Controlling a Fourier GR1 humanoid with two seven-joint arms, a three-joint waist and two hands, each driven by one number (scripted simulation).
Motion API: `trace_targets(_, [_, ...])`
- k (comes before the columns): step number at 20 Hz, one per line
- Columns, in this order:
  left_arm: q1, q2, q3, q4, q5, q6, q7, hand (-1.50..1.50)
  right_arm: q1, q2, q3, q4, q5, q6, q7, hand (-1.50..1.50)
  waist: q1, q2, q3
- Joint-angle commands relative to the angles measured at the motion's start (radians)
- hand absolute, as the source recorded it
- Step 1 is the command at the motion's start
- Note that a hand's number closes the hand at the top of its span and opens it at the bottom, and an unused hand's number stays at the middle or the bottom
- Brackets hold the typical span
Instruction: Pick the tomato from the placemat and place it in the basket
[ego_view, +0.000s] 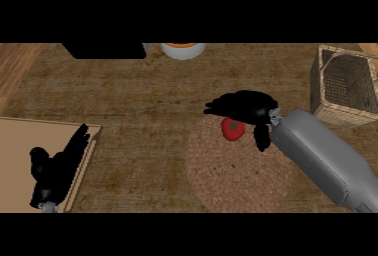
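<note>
Light over the scene is even and rather dim, with no single source to be made out. The brown, wood-grained counter top (148, 90) shows no glare or bright spot. The black right hand (247, 107), at about two o'clock from the centre, reads as a flat dark mass with little inner shading. The grey right forearm (325, 155) carries a soft, paler sheen along its upper side. No cast shadows are distinct. Edges look straight, without bending.

Bare counter (148, 95) lay open between the right hand (244, 107) and the basket (343, 87) to its right.
</note>
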Motion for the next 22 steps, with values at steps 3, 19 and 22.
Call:
trace_targets(3, [0.017, -0.056, -0.043, 0.144, -0.019, 0.001, 0.040, 0.00, -0.010, 0.025, -0.016, 0.088, 0.033, -0.060, -0.063, -1.50, -0.002, 0.018, -0.020])
trace_targets(19, [0.082, -0.029, -0.013, 0.056, -0.007, -0.040, 0.088, 0.00, 0.007, 0.092, 0.028, 0.171, 0.188, -0.251, -0.146, 1.50, 0.007, 0.012, -0.020])
trace_targets(22, [0.116, -0.061, -0.037, 0.043, -0.038, -0.009, 0.070, 0.00, 0.005, 0.064, 0.002, 0.179, 0.182, -0.261, -0.193, 1.50, 0.004, 0.010, -0.020])
